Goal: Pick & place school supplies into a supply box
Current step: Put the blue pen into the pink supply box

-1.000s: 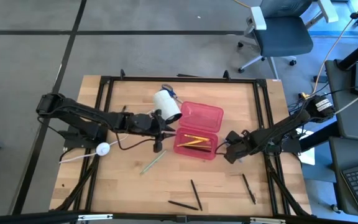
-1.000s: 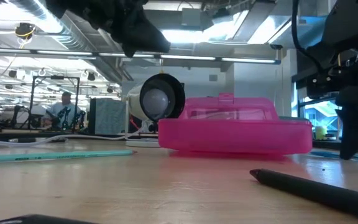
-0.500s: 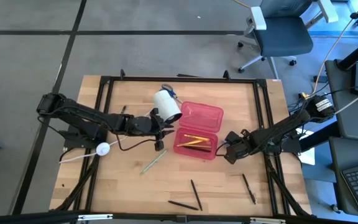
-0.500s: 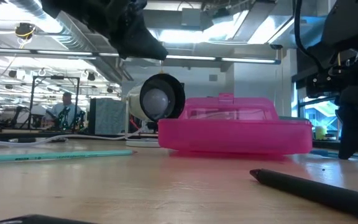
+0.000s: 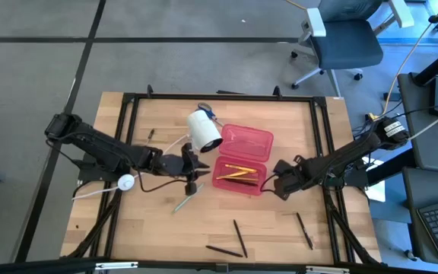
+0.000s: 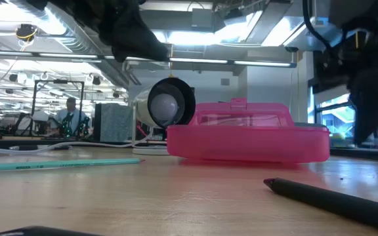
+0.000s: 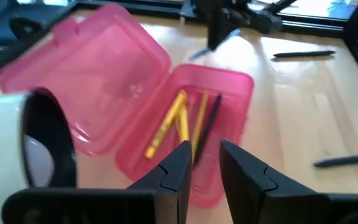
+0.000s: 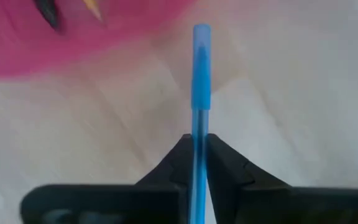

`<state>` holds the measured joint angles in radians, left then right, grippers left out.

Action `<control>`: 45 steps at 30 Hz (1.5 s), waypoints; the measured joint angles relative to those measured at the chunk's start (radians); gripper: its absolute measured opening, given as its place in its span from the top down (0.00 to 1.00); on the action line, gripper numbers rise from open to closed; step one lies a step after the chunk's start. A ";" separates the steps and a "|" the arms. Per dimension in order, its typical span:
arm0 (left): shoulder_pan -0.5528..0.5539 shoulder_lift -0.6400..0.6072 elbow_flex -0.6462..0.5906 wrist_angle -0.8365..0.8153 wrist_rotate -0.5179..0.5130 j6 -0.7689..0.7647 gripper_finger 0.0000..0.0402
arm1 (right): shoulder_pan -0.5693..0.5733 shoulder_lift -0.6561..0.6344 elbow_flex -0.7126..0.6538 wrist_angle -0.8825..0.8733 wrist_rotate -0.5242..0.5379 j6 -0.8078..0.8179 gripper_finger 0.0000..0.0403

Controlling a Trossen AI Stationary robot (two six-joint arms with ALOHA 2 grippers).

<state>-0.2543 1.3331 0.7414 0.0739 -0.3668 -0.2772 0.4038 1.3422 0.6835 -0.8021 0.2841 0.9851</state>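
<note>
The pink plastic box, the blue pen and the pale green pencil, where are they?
Pink plastic box (image 5: 234, 176), high view, open tray's left wall.
Blue pen (image 8: 201, 68), right wrist view, upper shaft, above the right gripper.
Pale green pencil (image 6: 61, 164), low view, mid-shaft.

Even overhead light fills the high view, with soft short shadows on the tabletop (image 5: 150, 221). In the low view bright ceiling strips glare behind silhouetted arms. The right wrist view is blurred around the blue pen (image 8: 200, 112); the supply box (image 7: 185, 118) looks soft.
</note>
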 joint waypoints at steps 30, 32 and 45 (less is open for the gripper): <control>-0.264 0.000 0.000 -0.163 -0.007 -0.315 0.81 | -0.167 0.115 0.159 0.704 -0.043 -0.785 0.90; -0.270 0.000 0.000 -0.163 -0.008 -0.315 0.81 | -0.179 0.157 0.159 0.703 -0.065 -0.785 0.90; -0.268 0.100 0.000 -0.224 -0.016 -0.454 0.81 | -0.243 0.310 0.159 0.708 -0.172 -0.784 0.90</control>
<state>-0.5220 1.4331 0.7414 -0.1503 -0.3828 -0.7310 0.1610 1.6518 0.8421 -0.0941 0.1117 0.2012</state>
